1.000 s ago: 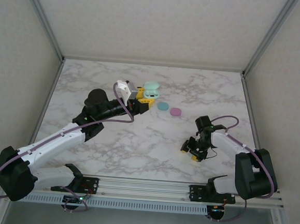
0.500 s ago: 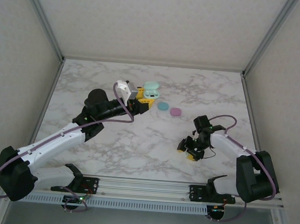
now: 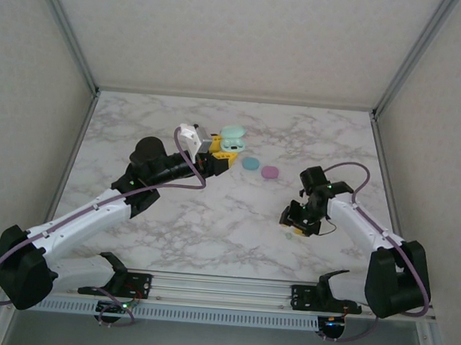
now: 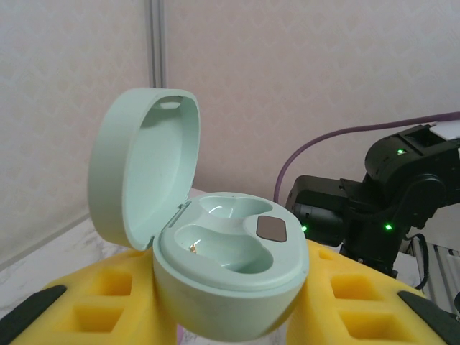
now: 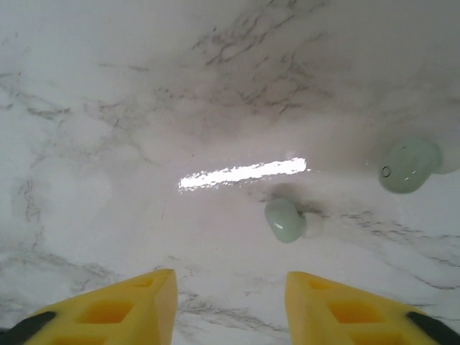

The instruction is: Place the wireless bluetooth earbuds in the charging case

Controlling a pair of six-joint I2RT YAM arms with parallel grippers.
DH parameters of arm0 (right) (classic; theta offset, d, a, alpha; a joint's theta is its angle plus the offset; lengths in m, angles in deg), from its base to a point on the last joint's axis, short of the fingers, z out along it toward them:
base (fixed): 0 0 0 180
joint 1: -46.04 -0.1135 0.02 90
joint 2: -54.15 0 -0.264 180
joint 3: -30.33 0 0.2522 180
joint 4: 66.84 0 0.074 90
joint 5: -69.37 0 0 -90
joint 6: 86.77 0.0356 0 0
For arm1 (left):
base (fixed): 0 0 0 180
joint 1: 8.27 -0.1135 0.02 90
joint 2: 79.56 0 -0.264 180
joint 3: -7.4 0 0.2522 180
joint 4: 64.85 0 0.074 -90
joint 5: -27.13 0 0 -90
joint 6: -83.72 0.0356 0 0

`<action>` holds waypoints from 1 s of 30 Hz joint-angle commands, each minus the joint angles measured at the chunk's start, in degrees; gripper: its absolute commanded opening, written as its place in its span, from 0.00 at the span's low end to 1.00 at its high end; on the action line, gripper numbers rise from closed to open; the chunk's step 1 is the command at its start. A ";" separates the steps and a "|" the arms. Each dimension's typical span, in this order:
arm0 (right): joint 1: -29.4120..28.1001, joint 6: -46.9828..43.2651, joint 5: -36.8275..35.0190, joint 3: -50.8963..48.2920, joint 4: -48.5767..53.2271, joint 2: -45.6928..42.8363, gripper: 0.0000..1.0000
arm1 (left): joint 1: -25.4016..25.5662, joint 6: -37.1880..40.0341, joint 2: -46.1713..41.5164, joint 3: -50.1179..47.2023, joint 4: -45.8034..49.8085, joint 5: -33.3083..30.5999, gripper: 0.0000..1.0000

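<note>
My left gripper (image 4: 230, 320) is shut on the pale green charging case (image 4: 230, 277), holding it off the table between yellow fingers (image 4: 90, 305). Its lid (image 4: 144, 165) stands open and both wells are empty. The top view shows the case (image 3: 231, 143) at the far middle, in front of that gripper (image 3: 218, 154). Two pale green earbuds lie on the marble in the right wrist view, one (image 5: 285, 219) just ahead of the right-hand finger and one (image 5: 408, 165) further right. My right gripper (image 5: 230, 305) hangs open above the table, nothing between its fingers (image 5: 126, 309); in the top view it (image 3: 300, 218) is right of centre.
A teal round case (image 3: 250, 164) and a purple round case (image 3: 270, 172) lie shut on the marble table (image 3: 210, 227) between the two grippers. Enclosure walls and metal frame posts (image 3: 397, 66) bound the table at the back and sides.
My right gripper has risen and moved slightly away from the near edge, and its fingers have drawn closer together. The left arm and the case have not moved.
</note>
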 commanded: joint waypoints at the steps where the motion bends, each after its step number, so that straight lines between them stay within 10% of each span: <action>1: -0.21 -6.74 -5.50 2.90 2.79 4.09 0.39 | 0.55 -0.08 -0.93 0.75 -0.18 0.23 0.22; 30: -4.26 -15.70 -5.21 9.86 8.21 22.94 0.36 | 0.55 0.39 -1.40 0.66 0.72 -0.27 0.22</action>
